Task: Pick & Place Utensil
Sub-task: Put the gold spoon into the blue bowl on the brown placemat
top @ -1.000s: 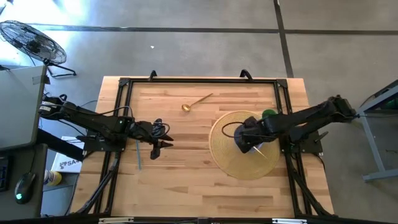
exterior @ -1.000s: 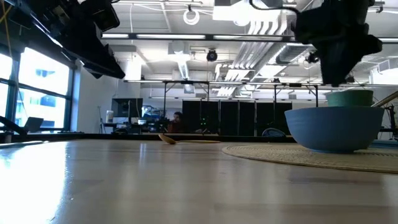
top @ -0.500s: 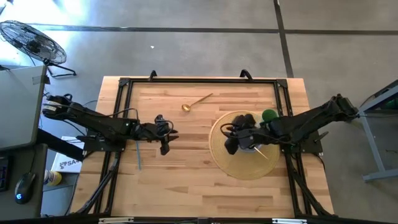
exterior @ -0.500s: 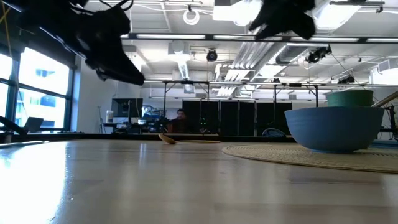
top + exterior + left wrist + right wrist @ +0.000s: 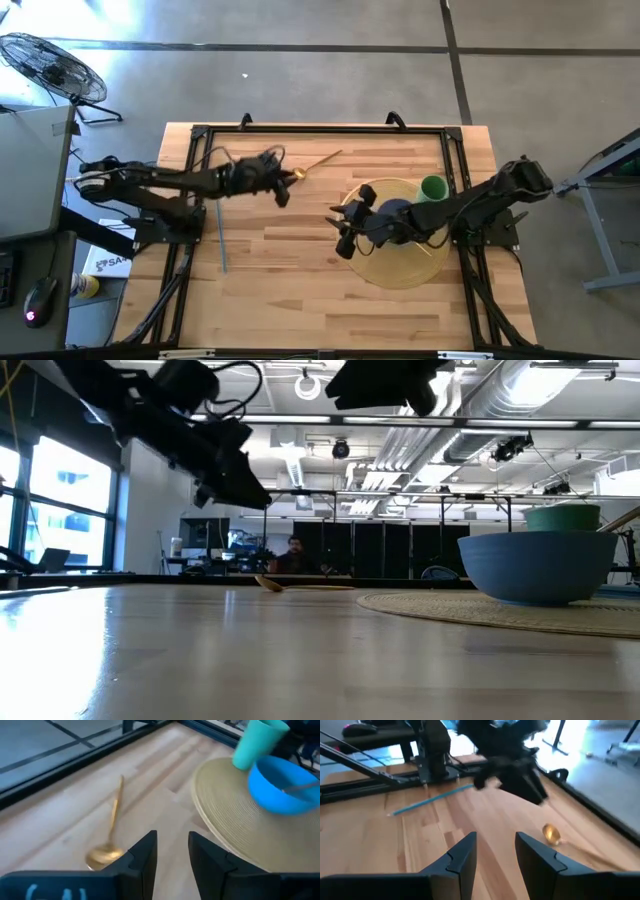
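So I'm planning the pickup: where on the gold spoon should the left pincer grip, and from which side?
Probably mid-handle, from straight above. The gold spoon lies flat on the table, its thin handle running away from the bowl end, with bare wood on both sides for the fingers to straddle. The left pincer, open, hovers by the bowl end, which looks too wide and low.

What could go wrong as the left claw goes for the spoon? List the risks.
1. The spoon lies flat on the table; the open left claw, close to its bowl end, may push it away instead of gripping it.
2. The open right claw hangs near the mat's edge, not far off; the arms could clash.
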Tool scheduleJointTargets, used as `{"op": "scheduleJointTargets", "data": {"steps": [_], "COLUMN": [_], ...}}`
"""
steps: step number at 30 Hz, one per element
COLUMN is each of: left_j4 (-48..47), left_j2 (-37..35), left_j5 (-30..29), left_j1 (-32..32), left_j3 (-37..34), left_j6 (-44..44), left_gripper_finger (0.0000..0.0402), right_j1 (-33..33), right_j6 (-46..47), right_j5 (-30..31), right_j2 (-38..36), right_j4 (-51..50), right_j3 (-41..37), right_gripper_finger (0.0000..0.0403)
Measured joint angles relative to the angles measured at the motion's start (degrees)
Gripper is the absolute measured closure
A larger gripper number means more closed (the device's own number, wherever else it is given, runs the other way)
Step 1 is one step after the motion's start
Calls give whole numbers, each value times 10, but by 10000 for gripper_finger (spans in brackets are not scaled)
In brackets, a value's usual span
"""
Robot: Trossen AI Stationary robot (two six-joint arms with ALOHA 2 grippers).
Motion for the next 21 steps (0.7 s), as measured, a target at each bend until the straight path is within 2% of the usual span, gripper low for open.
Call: {"op": "scheduleJointTargets", "data": {"steps": [5,10,14,18,21], "left_j4": [-24,-58,-79,-85,-95], "left_j2": [52,130,202,260,292], "left_j5": [58,100,121,117,120], "left_j1": [78,123,137,135,135], "left_j3": [53,119,171,219,245], "left_j6": [24,33,38,58,65], "left_gripper_finger": [293,289,252,205,186], "right_j1": [-12,-22,-29,-33,-32], "right_j6": [-40,-55,-59,-54,-54], "right_j5": [6,6,5,-3,-18], "right_j2": [3,2,2,2,2], "right_j4": [31,30,29,26,26], "right_j3": [0,0,0,0,0], "right_gripper_finger": [275,275,275,275,275]}}
